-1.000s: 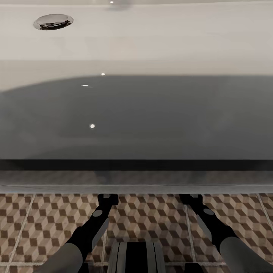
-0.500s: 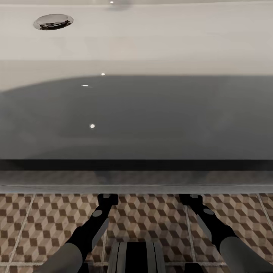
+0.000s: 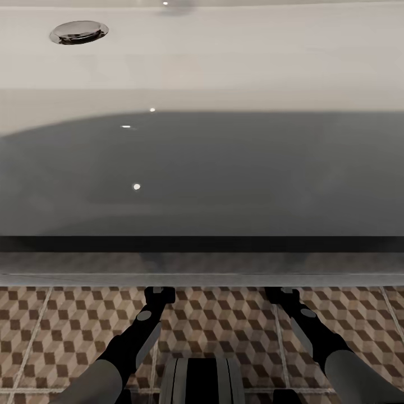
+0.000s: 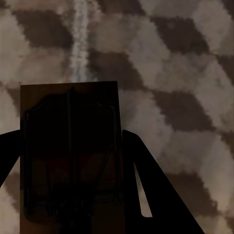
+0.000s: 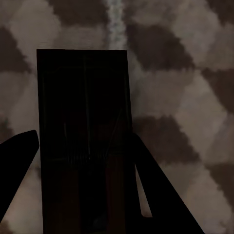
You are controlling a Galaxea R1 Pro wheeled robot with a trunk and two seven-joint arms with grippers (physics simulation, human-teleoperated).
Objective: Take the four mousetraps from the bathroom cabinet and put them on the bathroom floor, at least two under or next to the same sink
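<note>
Each wrist view has one mousetrap in it, a flat brown wooden board with dark metal parts. My left gripper (image 4: 70, 144) is shut on a mousetrap (image 4: 68, 112), held close above the cube-patterned bathroom floor (image 4: 170, 73). My right gripper (image 5: 83, 146) is shut on another mousetrap (image 5: 83, 92) over the same tiles (image 5: 185, 97). In the head view, the left gripper (image 3: 160, 294) and right gripper (image 3: 280, 293) both point down at the floor (image 3: 56, 331), just in front of the white bathroom sink (image 3: 224, 62). The cabinet is out of view.
The sink's straight front edge (image 3: 202, 278) runs across the whole head view, just beyond both grippers. A chrome drain (image 3: 78, 32) sits at the basin's far left. My own base (image 3: 202, 381) shows between the arms. Pale grout lines cross the tiles.
</note>
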